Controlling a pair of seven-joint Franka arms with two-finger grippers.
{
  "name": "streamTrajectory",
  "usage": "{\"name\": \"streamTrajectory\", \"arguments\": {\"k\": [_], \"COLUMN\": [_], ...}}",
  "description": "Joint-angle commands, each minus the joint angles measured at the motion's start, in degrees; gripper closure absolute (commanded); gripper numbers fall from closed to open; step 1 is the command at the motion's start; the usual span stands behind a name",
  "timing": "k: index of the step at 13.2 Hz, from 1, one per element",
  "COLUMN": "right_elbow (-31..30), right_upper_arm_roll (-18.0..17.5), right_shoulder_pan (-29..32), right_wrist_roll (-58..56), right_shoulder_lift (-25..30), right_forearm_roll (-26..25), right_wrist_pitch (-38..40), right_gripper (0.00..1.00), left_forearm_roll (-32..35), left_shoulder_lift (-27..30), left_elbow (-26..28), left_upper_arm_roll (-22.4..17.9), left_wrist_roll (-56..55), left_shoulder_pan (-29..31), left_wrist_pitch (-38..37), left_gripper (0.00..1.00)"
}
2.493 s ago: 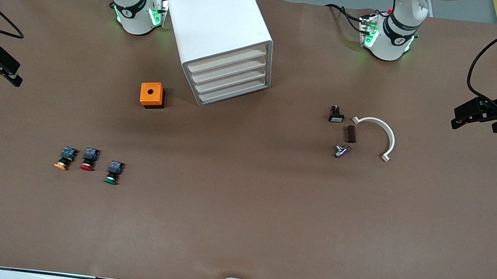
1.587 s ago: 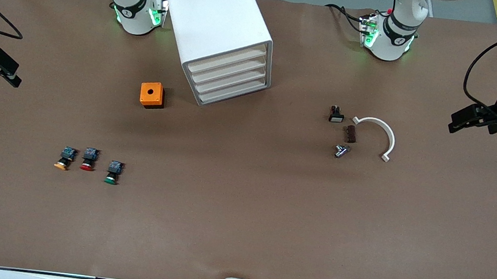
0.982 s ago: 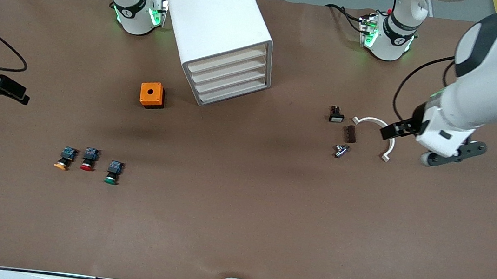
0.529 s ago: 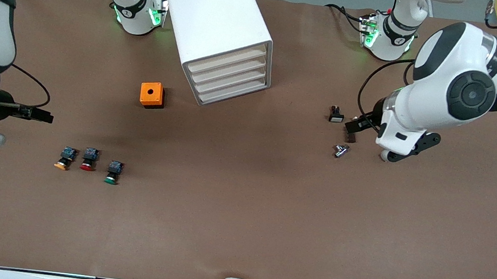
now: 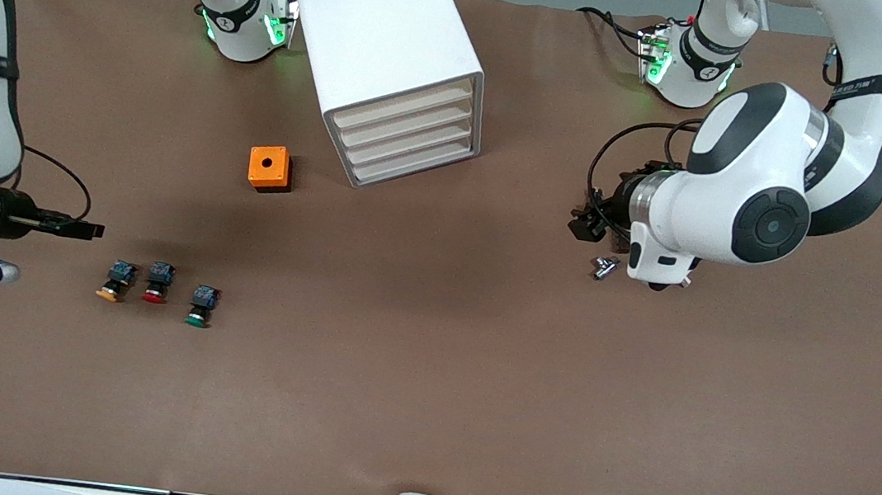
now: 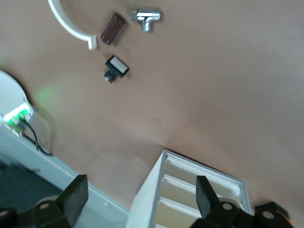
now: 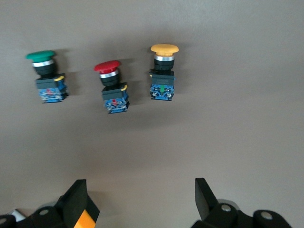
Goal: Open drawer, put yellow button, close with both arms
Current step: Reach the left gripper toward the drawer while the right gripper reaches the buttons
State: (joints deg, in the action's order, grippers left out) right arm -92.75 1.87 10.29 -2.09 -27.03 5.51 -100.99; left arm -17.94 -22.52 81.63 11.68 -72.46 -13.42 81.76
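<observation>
The white cabinet [image 5: 384, 50] stands between the two arm bases, and its top drawer [image 5: 405, 106] is shut. The yellow button [image 5: 111, 283] lies on its side at the right arm's end of a row of three buttons, and it also shows in the right wrist view [image 7: 164, 71]. My right gripper [image 5: 88, 228] hangs open and empty over bare table beside that row [image 7: 141, 202]. My left gripper [image 5: 583, 224] is open and empty over small loose parts and faces the cabinet's drawer fronts [image 6: 190, 190], still well short of them [image 6: 141, 199].
A red button [image 5: 156, 283] and a green button [image 5: 200, 306] lie beside the yellow one. An orange box [image 5: 269, 168] sits near the cabinet. Under the left arm are a chrome fitting [image 5: 605, 268], a brown block [image 6: 112, 28], a black switch [image 6: 116, 69] and a white arc [image 6: 66, 23].
Both arms have swung in over the table. The left gripper moved toward the cabinet, over the small parts; the right gripper moved toward the button row. Both stayed open.
</observation>
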Motion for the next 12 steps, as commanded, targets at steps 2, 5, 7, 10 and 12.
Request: {"name": "streamTrajectory", "arguments": {"k": [2, 5, 7, 10, 12], "right_elbow": [1.25, 1.16, 1.16, 0.90, 0.90], "right_upper_arm_roll": [-0.91, -0.91, -0.91, -0.91, -0.91], "right_shoulder_pan": [1.67, 1.93, 1.41, 1.67, 1.75], "right_wrist_roll": [-0.63, -0.72, -0.64, -0.72, -0.81], "right_shoulder_lift": [-6.18, -9.79, -10.76, -11.99, -12.61], "right_forearm_roll": [2.04, 2.14, 1.88, 1.61, 1.52], "right_wrist_pitch": [-4.55, -9.83, -11.50, -13.79, -14.32], "right_gripper": [0.00, 0.00, 0.00, 0.00, 0.00], "left_forearm_roll": [-5.77, -9.99, -13.94, -21.76, -27.21], "left_shoulder_lift": [-4.19, -7.27, -9.99, -14.21, -17.55], "left_elbow": [-2.97, -3.41, -4.03, -4.03, -3.94], "left_upper_arm_roll": [-0.08, -0.08, -0.08, -0.08, -0.08], "left_wrist_roll": [-11.62, -22.25, -30.52, -39.22, -44.06], "left_shoulder_pan": [-2.13, -4.33, -4.86, -5.82, -6.00], "left_wrist_pitch": [-1.61, -1.61, -1.69, -3.71, -5.20], "left_gripper": [0.00, 0.00, 0.00, 0.00, 0.00]}}
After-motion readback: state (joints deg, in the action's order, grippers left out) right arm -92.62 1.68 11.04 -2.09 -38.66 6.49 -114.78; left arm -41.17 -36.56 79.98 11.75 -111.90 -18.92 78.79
